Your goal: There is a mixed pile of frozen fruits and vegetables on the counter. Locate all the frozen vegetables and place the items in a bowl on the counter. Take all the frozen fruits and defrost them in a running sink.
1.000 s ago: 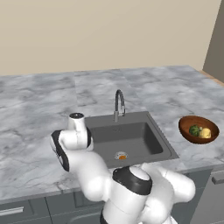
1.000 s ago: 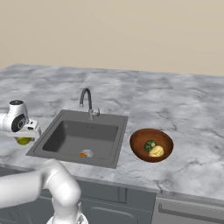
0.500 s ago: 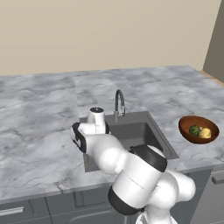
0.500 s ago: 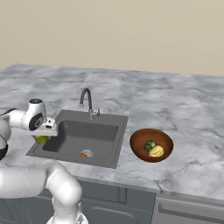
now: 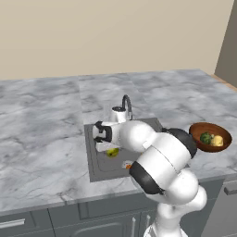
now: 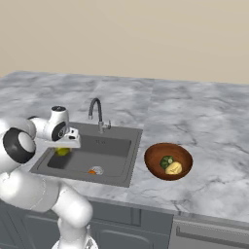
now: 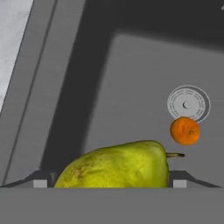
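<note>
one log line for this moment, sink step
phase: pear over sink | gripper: jaws wide around pear | sink: orange by drain | bowl: broccoli, potato

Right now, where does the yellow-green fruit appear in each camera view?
Left base view: yellow-green fruit left of centre, under the gripper, above the sink.
Right base view: at the left, over the basin's left end.
Hand view: bottom centre, between the fingers.
Shared landmark: the orange ball by the drain.
</note>
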